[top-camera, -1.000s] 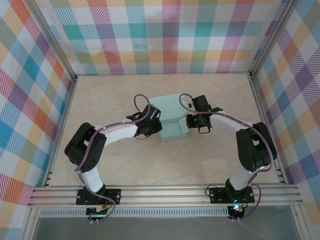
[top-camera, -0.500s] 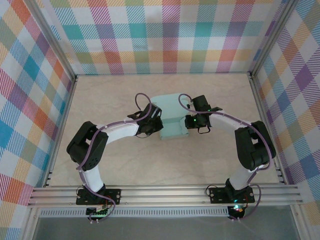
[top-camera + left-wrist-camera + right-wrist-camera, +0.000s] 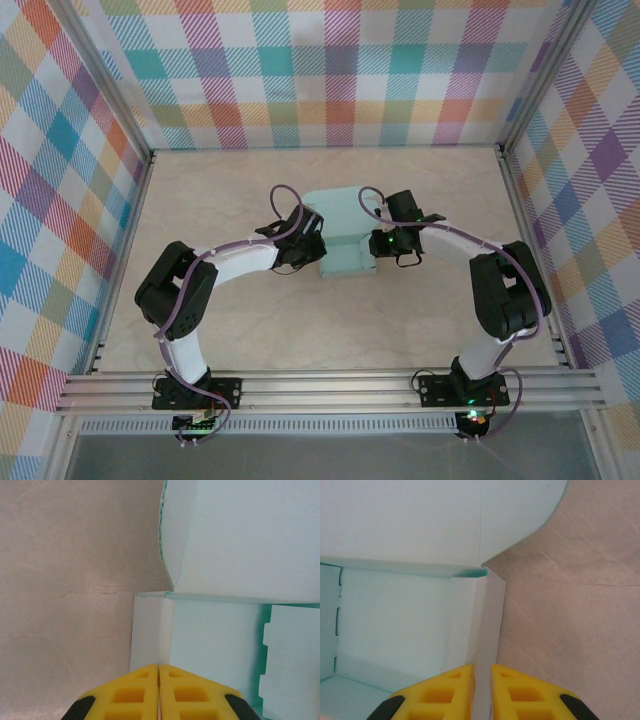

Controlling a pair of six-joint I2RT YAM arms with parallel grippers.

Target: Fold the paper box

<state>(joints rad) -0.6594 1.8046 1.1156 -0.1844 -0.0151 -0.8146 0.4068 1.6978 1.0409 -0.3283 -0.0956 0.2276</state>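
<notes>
Paper box (image 3: pixel 345 245) of pale mint card is seen part-folded, side walls raised, lid flap lying flat beyond the fingertips. Its left wall is pinched by the left gripper (image 3: pixel 159 672) and its right wall by the right gripper (image 3: pixel 482 675), with both arms bent inward. Bare beige table (image 3: pixel 250 320) is seen outside each finger pair

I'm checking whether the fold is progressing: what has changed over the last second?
Little. The right gripper has edged slightly leftward against the paper box, whose near edge has drawn back a little. The left gripper has barely moved. Both stay clamped on the box's side walls, and the box otherwise stays where it was.
</notes>
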